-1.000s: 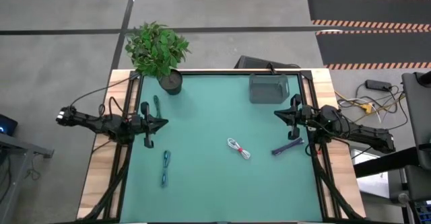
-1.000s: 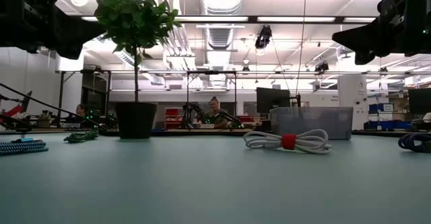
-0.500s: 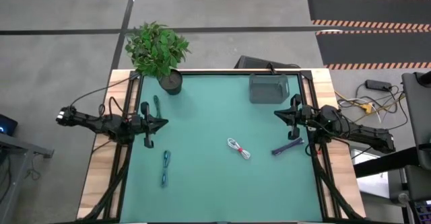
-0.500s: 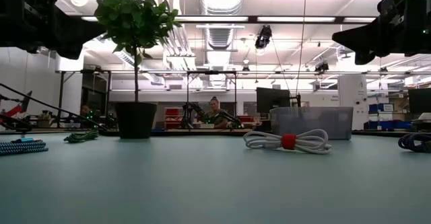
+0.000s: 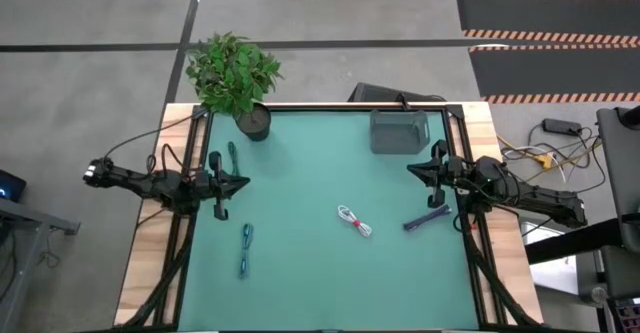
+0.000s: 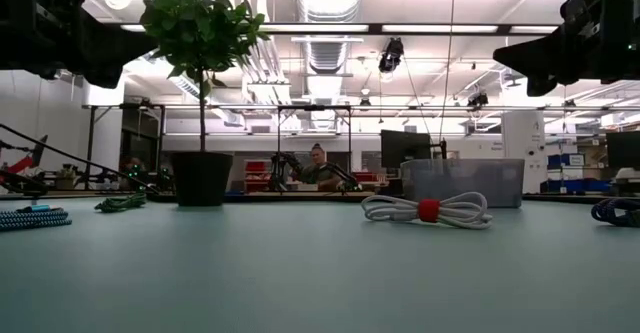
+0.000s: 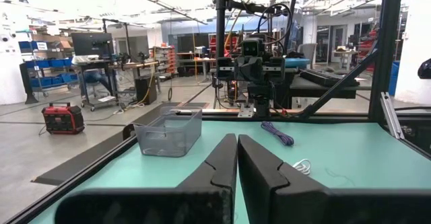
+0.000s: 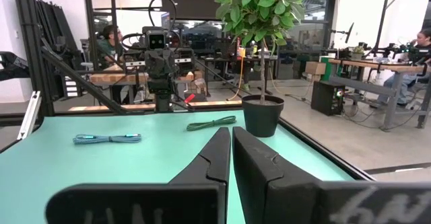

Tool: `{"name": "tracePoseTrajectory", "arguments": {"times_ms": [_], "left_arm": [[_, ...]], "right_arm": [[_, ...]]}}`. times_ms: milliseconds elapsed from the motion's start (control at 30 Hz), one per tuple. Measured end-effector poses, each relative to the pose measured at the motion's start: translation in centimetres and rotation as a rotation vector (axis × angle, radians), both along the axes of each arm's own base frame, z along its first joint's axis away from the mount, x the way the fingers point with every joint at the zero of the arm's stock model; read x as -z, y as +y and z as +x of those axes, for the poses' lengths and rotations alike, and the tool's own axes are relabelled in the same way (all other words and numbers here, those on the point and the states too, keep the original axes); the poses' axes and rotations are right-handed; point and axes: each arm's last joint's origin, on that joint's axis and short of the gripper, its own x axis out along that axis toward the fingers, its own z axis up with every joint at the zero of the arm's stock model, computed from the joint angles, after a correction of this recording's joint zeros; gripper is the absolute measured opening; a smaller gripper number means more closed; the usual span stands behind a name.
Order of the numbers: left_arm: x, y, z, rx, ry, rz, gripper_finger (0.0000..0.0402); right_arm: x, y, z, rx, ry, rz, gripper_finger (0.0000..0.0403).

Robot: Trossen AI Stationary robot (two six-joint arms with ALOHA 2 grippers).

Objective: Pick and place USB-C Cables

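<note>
1. I'm holding my left gripper [image 5: 243,182] above the mat's left edge, fingers pressed together with nothing between them.
2. My right gripper [image 5: 411,167] is hovering at the right edge — its fingers are also closed and empty.
3. The dark green cable [image 5: 232,154] is lying near the potted plant [image 5: 236,76], close to my left gripper.
4. The light blue cable [image 5: 245,248] is resting on the mat's left side, nearer the front.
5. The white cable with the red tie [image 5: 354,219] is sitting mid-mat.
6. The blue-purple cable [image 5: 425,219] is lying just beside my right arm — well apart from the clear bin [image 5: 399,131] at the back.
</note>
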Motion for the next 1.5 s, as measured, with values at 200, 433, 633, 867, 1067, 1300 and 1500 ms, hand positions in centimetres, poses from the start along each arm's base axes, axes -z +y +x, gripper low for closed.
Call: {"name": "tracePoseTrajectory", "arguments": {"times_ms": [200, 433, 633, 867, 1067, 1300, 1500], "left_arm": [[0.0, 0.0, 0.0, -0.001, 0.003, 0.019, 0.0000], [0.0, 0.0, 0.0, -0.027, 0.057, 0.307, 0.0000], [-0.1, 0.0, 0.0, -0.030, 0.055, 0.329, 0.0000], [-1.5, -0.3, -0.1, 0.113, -0.162, -0.062, 0.0000], [-3.6, -0.1, -0.8, 0.154, -0.415, -0.251, 0.0000], [-4.8, 0.1, -1.5, 0.165, -0.558, -0.281, 0.0000], [-5.0, 0.3, -1.6, 0.114, -0.580, -0.302, 0.0000]], "right_arm": [[-0.1, 0.0, 0.0, -0.034, -0.046, 0.248, 0.0009], [-0.1, 0.0, 0.0, -0.081, -0.115, 0.670, 0.0009], [-0.6, 0.1, 0.0, -0.106, -0.152, 0.646, 0.0009], [-1.9, 0.2, -0.3, -0.146, -0.261, 0.494, 0.0009], [-1.7, 0.2, -0.3, -0.113, -0.235, 0.392, 0.0009], [-2.4, 0.1, -0.5, -0.088, -0.307, 0.346, 0.0009], [-3.1, 0.8, -0.2, -0.242, -0.325, 0.369, 0.0009]]}}
